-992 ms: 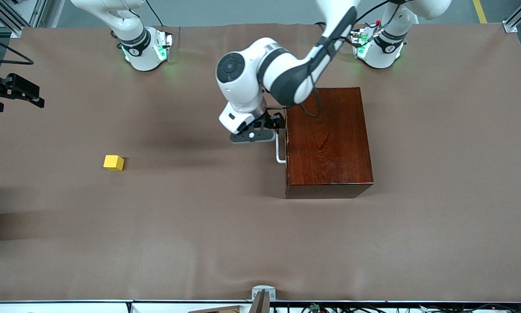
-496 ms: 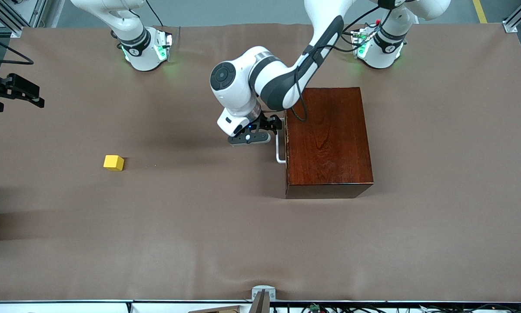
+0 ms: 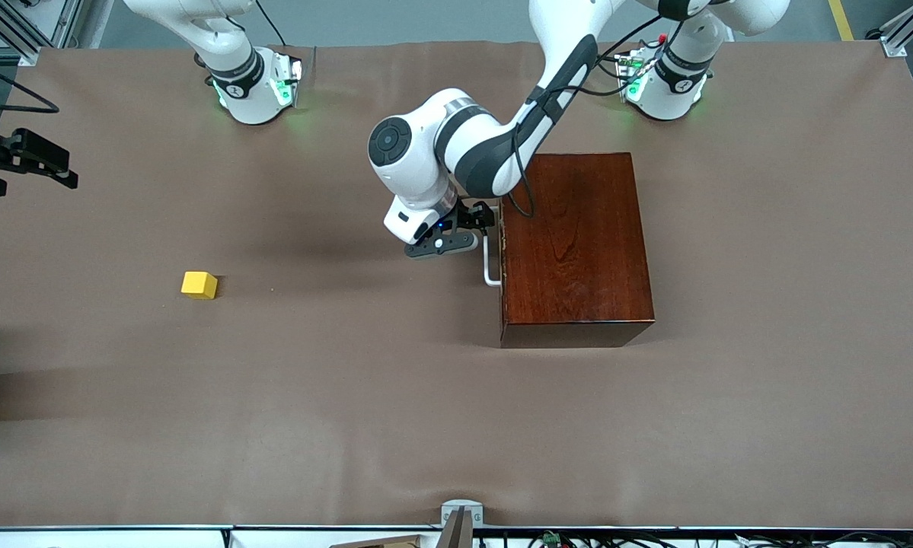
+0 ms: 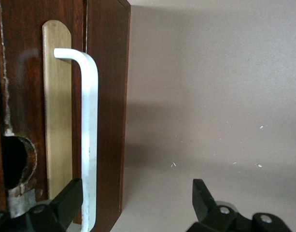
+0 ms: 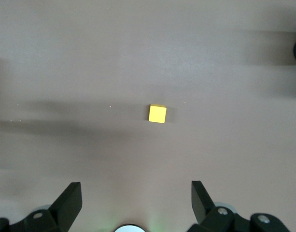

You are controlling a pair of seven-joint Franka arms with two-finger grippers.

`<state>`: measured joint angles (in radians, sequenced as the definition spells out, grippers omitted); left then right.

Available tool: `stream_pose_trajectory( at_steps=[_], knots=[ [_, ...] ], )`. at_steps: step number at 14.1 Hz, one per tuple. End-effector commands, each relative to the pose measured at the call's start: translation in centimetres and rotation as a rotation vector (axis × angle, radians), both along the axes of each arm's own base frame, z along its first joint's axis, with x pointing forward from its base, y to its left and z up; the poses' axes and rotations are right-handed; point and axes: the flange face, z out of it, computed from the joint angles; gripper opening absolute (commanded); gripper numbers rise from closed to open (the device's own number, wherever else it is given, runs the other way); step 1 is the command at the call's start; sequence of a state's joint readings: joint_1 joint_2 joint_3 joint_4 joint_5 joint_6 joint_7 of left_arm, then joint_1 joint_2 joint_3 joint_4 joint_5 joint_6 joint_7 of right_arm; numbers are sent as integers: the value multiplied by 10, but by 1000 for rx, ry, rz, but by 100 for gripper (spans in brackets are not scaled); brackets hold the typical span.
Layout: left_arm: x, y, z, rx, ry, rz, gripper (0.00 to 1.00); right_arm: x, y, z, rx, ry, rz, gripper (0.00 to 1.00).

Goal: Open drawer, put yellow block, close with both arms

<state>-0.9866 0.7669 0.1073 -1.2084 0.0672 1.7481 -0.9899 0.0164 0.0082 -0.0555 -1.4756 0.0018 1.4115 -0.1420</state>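
From the front, the left gripper [image 3: 477, 222] sits at the closed drawer's [image 3: 501, 259] white handle [image 3: 489, 266]; the yellow block [image 3: 199, 285] lies well apart, toward the right arm's end. Left wrist view: jaws wide, one finger [image 4: 65, 200] beside the handle. Right wrist view: the waiting right gripper [image 5: 133, 203] hangs spread wide above the block.

The yellow block [image 3: 199, 285] is being kept well apart from the drawer [image 3: 501, 259], toward the right arm's end of the table [image 3: 349, 396].

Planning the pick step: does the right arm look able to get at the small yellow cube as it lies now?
Probably yes. The small yellow cube lies alone on the brown table cover, nothing beside it. The right gripper is open, raised above, the cube ahead between its fingers. The left gripper is at the white drawer handle.
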Motion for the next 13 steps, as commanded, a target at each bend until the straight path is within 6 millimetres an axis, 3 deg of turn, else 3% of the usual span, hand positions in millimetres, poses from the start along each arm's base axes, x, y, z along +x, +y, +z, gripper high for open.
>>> stream_pose_trajectory(
  at_steps=[1, 5, 13],
  knots=[
    [1, -2, -7, 36, -20, -49, 100, -8, 0, 4, 17, -2, -12, 100],
    [1, -1, -8, 48, 7, -164, 100, -7, 0, 4, 17, -1, -14, 100],
    [1, -7, -21, 26, -6, -142, 100, -8, -1, 4, 17, -2, -15, 100]
  ],
)
